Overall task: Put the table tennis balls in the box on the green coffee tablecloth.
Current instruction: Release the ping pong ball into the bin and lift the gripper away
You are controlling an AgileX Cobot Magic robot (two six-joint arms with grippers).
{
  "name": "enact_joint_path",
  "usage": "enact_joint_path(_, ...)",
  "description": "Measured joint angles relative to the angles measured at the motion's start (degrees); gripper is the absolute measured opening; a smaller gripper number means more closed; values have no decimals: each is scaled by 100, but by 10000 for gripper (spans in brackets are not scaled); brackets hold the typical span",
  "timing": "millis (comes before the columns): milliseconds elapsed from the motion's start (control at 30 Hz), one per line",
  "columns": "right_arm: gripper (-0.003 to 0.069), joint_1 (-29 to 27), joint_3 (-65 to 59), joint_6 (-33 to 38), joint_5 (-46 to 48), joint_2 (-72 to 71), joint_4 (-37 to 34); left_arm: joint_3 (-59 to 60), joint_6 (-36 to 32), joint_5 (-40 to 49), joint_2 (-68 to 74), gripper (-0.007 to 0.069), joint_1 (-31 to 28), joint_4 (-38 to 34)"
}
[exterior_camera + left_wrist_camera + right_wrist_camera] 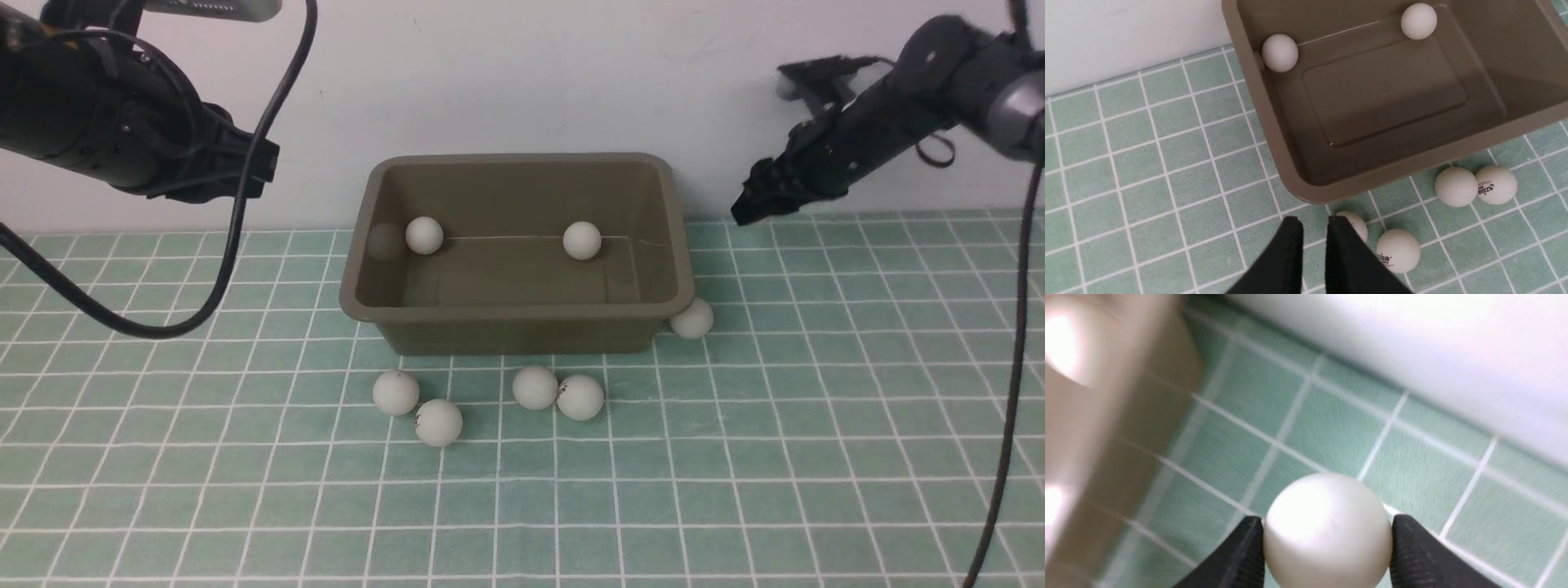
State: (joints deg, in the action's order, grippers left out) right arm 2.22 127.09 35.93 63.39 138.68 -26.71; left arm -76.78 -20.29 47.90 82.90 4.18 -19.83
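Sitting btwn right tool [1327,522] tips: one ball [1327,539].

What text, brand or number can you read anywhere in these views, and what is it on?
Right ball of the touching pair: dark-and-red logo, too small to read.
Ball nearest the robot: dark print, too small to read.
Ball in the right end effector: no print showing.
Box, green tablecloth: no text.
Nothing is legible.
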Motion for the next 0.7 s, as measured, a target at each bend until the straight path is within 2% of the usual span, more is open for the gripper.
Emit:
enact_joint_path(133,358,-41,458,202,524,-174,-527,0,0,-21,0,72,0,0)
enact_joint_path(200,358,-5,708,436,677,-217,-1479,0,0,-40,0,72,0,0)
enact_joint_path(333,358,121,740,506,717,-222,-2195,0,0,-40,0,72,0,0)
enact_joint_path(467,358,340,740,478,717,-190,-2167,0,0,-40,0,72,0,0)
enact_joint_path(700,361,1150,736,422,751,138,-992,0,0,-40,14,72,0,0)
